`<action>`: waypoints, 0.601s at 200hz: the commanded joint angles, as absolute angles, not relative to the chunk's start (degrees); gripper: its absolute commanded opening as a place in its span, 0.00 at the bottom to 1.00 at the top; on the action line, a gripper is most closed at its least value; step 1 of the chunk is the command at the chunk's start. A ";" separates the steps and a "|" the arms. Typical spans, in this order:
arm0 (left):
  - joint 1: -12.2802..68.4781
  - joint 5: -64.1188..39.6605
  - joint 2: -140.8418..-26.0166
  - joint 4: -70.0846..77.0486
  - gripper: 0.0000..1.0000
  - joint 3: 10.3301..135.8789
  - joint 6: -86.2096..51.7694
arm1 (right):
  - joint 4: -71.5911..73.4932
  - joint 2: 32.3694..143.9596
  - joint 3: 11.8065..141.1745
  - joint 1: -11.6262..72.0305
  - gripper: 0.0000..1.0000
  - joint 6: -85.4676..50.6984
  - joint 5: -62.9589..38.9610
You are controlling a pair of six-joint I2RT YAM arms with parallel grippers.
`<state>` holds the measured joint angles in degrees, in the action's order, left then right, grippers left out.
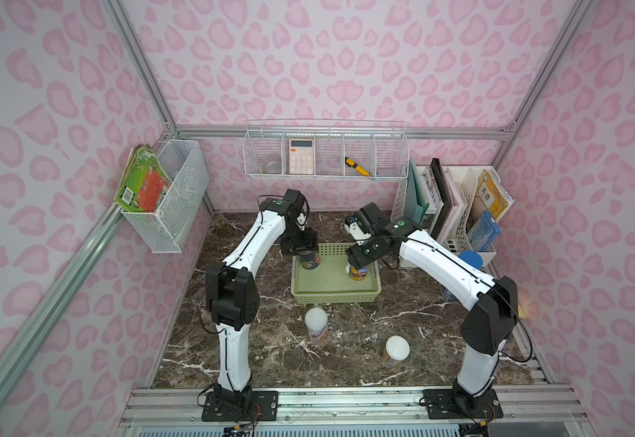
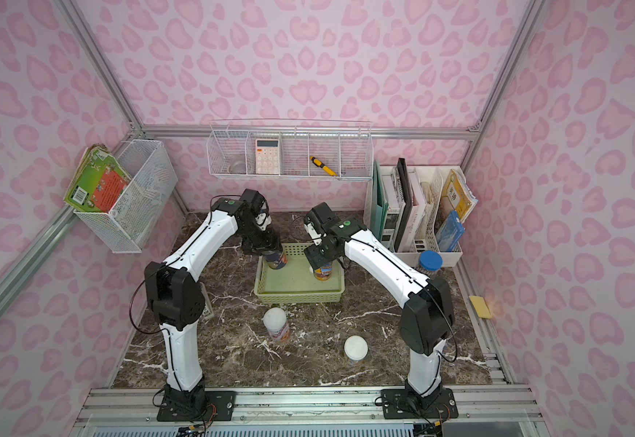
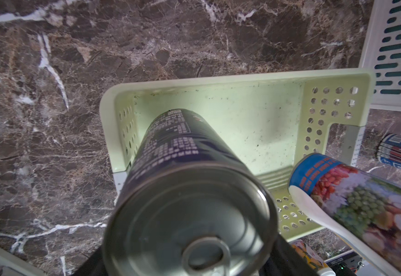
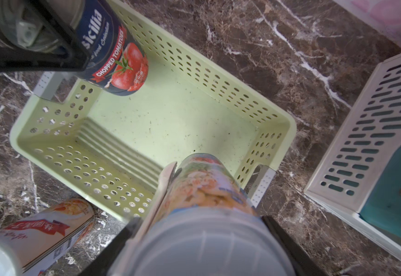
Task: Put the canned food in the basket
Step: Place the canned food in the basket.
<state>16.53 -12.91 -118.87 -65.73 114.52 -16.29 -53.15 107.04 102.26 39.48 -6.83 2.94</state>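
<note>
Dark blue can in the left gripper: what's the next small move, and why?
Probably lower it down a touch, then open. The left gripper clamps the dark blue can upright inside the green basket, near a corner and apart from the orange-labelled can in the right gripper. Whether it already touches the floor is unclear.
</note>
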 commanded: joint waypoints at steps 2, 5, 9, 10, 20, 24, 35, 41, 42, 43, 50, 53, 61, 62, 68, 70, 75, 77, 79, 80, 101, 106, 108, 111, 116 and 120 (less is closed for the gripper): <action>16.58 -12.58 -119.85 -64.69 0.13 115.49 -15.06 | -52.11 107.47 101.89 39.08 0.37 -5.63 3.34; 16.61 -12.72 -120.08 -64.65 0.13 115.47 -15.04 | -52.07 107.63 101.75 39.01 0.37 -5.63 3.32; 16.61 -12.74 -120.28 -64.67 0.13 115.46 -15.03 | -51.97 107.73 101.51 38.79 0.37 -5.55 3.06; 16.61 -12.66 -120.35 -64.68 0.13 115.43 -15.03 | -51.91 107.79 101.47 38.78 0.37 -5.54 3.03; 16.69 -12.36 -120.90 -64.63 0.13 115.45 -14.94 | -51.44 107.96 100.85 38.37 0.37 -5.29 2.49; 16.70 -12.36 -121.12 -64.73 0.13 115.42 -14.89 | -51.25 108.09 100.62 38.22 0.37 -5.24 2.41; 16.69 -12.33 -121.54 -64.76 0.13 115.32 -14.93 | -51.28 108.66 100.44 38.01 0.38 -5.03 2.37; 16.70 -12.22 -121.68 -64.68 0.13 115.19 -14.96 | -51.40 109.00 100.31 37.99 0.37 -4.89 2.14; 16.70 -12.22 -121.65 -64.64 0.13 115.16 -14.95 | -51.41 109.08 100.21 38.02 0.37 -4.86 2.13; 16.70 -12.17 -121.69 -64.62 0.12 115.11 -14.95 | -51.41 109.08 100.20 38.00 0.37 -4.80 2.03; 16.79 -12.13 -121.73 -64.32 0.12 114.76 -14.98 | -51.37 109.31 99.75 38.01 0.37 -4.62 1.80; 16.79 -12.11 -121.73 -64.14 0.12 114.56 -14.95 | -51.22 109.38 99.54 37.99 0.37 -4.58 1.84; 16.81 -11.93 -121.81 -63.72 0.12 114.27 -15.01 | -50.90 109.58 98.90 37.99 0.37 -4.49 1.80; 16.80 -11.90 -121.86 -63.72 0.12 114.22 -15.02 | -50.85 109.63 98.80 37.98 0.37 -4.49 1.82; 16.78 -11.87 -121.95 -63.49 0.13 114.09 -15.10 | -50.88 109.85 98.55 37.89 0.37 -4.39 1.85; 16.81 -11.91 -121.98 -63.49 0.13 114.02 -15.11 | -50.89 109.92 98.40 37.93 0.37 -4.39 1.82; 16.79 -12.03 -121.99 -63.29 0.13 113.86 -15.22 | -50.81 110.12 98.15 37.93 0.38 -4.31 1.84; 16.79 -12.04 -122.01 -63.22 0.13 113.78 -15.27 | -50.80 110.24 97.99 37.89 0.38 -4.31 1.78; 16.79 -12.00 -122.04 -63.16 0.13 113.63 -15.33 | -50.71 110.29 97.84 37.84 0.38 -4.31 1.83; 16.79 -11.97 -122.06 -63.13 0.13 113.59 -15.36 | -50.71 110.29 97.79 37.82 0.38 -4.31 1.79; 16.79 -11.87 -121.99 -62.14 0.16 112.27 -15.58 | -50.21 110.66 96.39 37.88 0.41 -4.13 1.34; 16.79 -11.74 -121.99 -62.05 0.16 112.07 -15.58 | -50.10 110.72 96.12 37.92 0.41 -4.18 1.40; 16.79 -11.70 -122.06 -62.05 0.17 112.02 -15.56 | -50.06 110.67 95.95 37.89 0.41 -4.21 1.38; 16.79 -11.55 -122.08 -62.05 0.17 111.98 -15.56 | -50.02 110.66 95.83 37.88 0.41 -4.22 1.36; 16.79 -11.41 -122.14 -62.05 0.18 111.84 -15.66 | -49.88 110.53 95.52 37.79 0.42 -4.30 1.40; 16.80 -11.42 -122.16 -61.91 0.19 111.65 -15.65 | -49.71 110.42 95.33 37.86 0.42 -4.33 1.38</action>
<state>16.82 -11.49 -122.08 -64.03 112.20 -15.97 -52.03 110.89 96.16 37.82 -4.62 1.65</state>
